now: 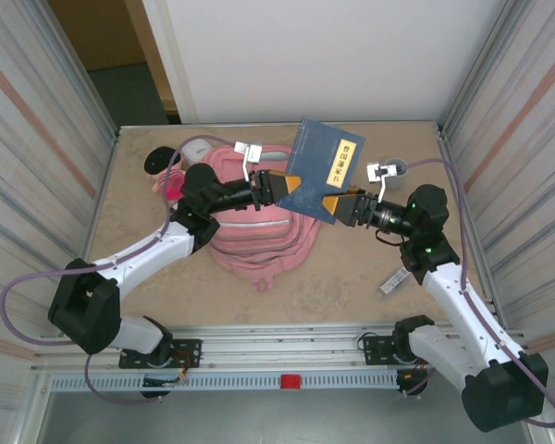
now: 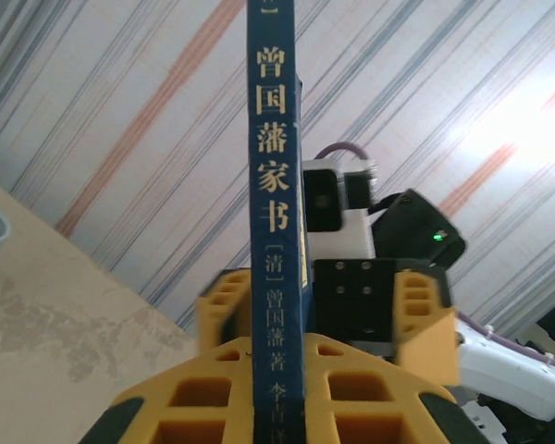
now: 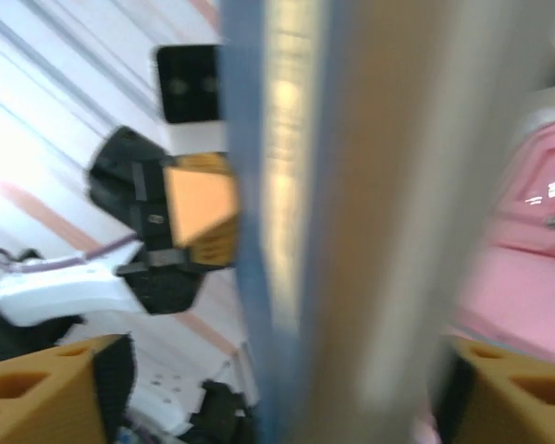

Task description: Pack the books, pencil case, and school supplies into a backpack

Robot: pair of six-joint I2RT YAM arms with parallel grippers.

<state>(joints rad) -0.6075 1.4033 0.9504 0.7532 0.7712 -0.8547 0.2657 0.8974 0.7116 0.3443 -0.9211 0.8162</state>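
thin navy-blue book point(image 1: 322, 159) over large pink fabric backpack point(image 1: 259, 248).
left gripper point(image 1: 291, 183) pinches it steady; right gripper point(image 1: 339, 205), jaws spread, straddles its 5 o'clock corner.

Robotics lab test cell, sand-coloured table point(image 1: 351, 277) boxed in by striped panel walls point(image 1: 37, 139) (white backboard point(image 1: 333, 55) behind), aluminium rail point(image 1: 287, 347) at near edge.

navy book point(image 1: 313, 155) w/ yellow label point(image 1: 341, 159), pink backpack point(image 1: 259, 245), tan table point(image 1: 351, 277), striped walls point(image 1: 37, 111)
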